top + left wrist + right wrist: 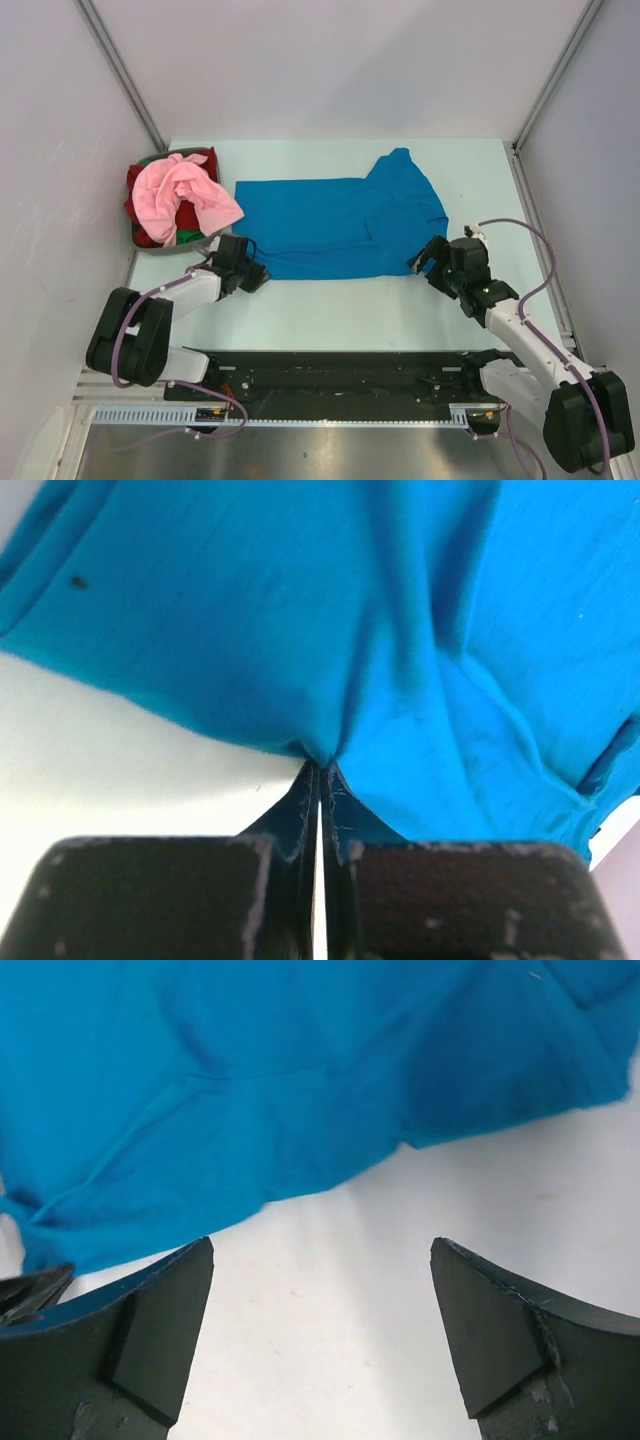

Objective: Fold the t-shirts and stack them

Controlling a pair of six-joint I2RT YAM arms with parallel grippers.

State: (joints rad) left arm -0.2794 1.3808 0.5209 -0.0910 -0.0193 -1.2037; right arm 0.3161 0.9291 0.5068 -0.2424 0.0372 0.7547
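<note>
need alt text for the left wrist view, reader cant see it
The left pincer is shut on the near edge of the blue shirt, which puckers at the grip. The shirt fills most of the view, with white table at lower left.

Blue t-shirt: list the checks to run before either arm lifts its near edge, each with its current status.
1. Grip of left tool on the blue t-shirt near edge: ok, shut on the cloth.
2. Grip of right tool on that edge: not ok; open, bare table between its fingers, hem just ahead.
3. Layers pinched by left tool: cannot tell.
4. Clearance of pink t-shirt from the blue one: cannot tell; its hanging tip reaches the blue edge.
5. Cloth lying smooth: not ok; far right part bunched.
</note>
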